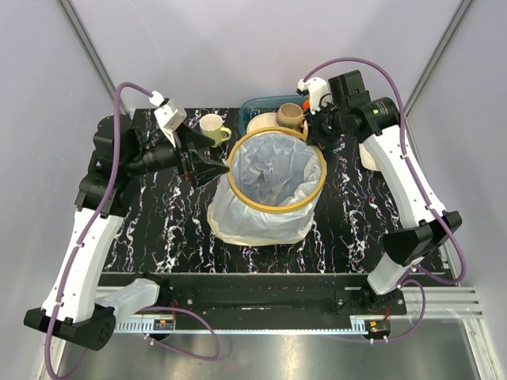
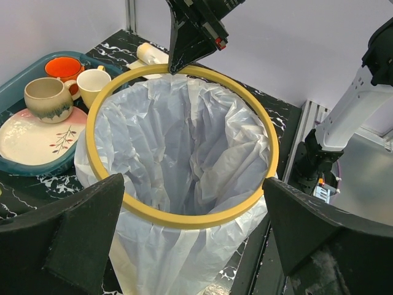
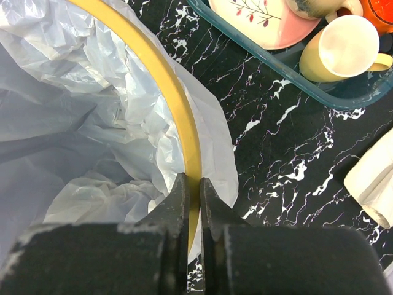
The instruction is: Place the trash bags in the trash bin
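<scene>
Lining the trash bin (image 1: 273, 210), the large sack (image 1: 277, 170) of the trash bags filled its mouth, its crinkled film folded over the yellow rim and hanging down the outside to the desk (image 1: 356, 222). The small pale bundle (image 3: 374, 178) lay outside the bin on the desk, beside the teal dish basket (image 3: 288, 61) and well apart from both claws.

Hazards. The film was thin and loose at the rim. A sideways or upward pull from the right claw (image 3: 193, 184) would probably drag the sack off the ring or tilt the bin. The left claw (image 2: 191, 184) had wide fingers near the draped film, and a careless advance could snag it or push the bin toward the basket of mugs. The bundle was not yet in the bin, so the task was judged incomplete.

Pose. The right arm reached over from the far right side, its wrist angled down. Its claw was all but together, with only a slit between the fingers, and its tips rested at the far edge of the yellow rim. Whether film was pinched between them could not be told. The left arm stretched in from the left. Its claw was fully apart, facing the bin's left side just beside the rim and gripping nothing.
</scene>
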`<move>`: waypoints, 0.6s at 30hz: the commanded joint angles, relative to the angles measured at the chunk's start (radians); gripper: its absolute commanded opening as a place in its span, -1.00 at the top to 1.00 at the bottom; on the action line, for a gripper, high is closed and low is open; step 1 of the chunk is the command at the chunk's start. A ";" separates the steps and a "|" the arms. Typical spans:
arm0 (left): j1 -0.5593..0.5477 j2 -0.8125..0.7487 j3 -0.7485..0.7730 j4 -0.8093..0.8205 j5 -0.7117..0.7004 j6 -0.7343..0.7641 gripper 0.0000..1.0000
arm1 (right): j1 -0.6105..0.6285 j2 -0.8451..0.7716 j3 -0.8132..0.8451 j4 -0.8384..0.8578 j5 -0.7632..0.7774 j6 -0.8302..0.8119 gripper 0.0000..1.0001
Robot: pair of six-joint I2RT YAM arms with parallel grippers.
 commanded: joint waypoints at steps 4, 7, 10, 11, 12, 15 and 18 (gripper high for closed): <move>0.011 0.023 0.014 0.010 0.024 -0.022 -0.98 | -0.001 -0.015 -0.007 0.029 -0.027 0.013 0.82; 0.012 0.026 0.017 -0.003 0.019 -0.016 -0.98 | -0.001 -0.018 -0.013 0.022 -0.046 0.020 0.73; 0.016 0.033 0.020 -0.004 0.018 -0.018 -0.98 | -0.001 -0.014 -0.021 0.019 -0.049 0.022 0.73; 0.016 0.035 0.025 -0.006 0.021 -0.021 -0.98 | -0.001 -0.012 -0.024 0.019 -0.053 0.023 0.73; 0.016 0.038 0.027 -0.006 0.022 -0.022 -0.98 | -0.001 -0.014 -0.022 0.020 -0.056 0.025 0.73; 0.017 0.043 0.027 -0.006 0.021 -0.024 -0.98 | -0.001 -0.008 -0.015 0.020 -0.060 0.032 0.68; 0.020 0.044 0.025 -0.007 0.010 -0.028 -0.98 | -0.001 -0.006 -0.010 0.017 -0.049 0.028 0.53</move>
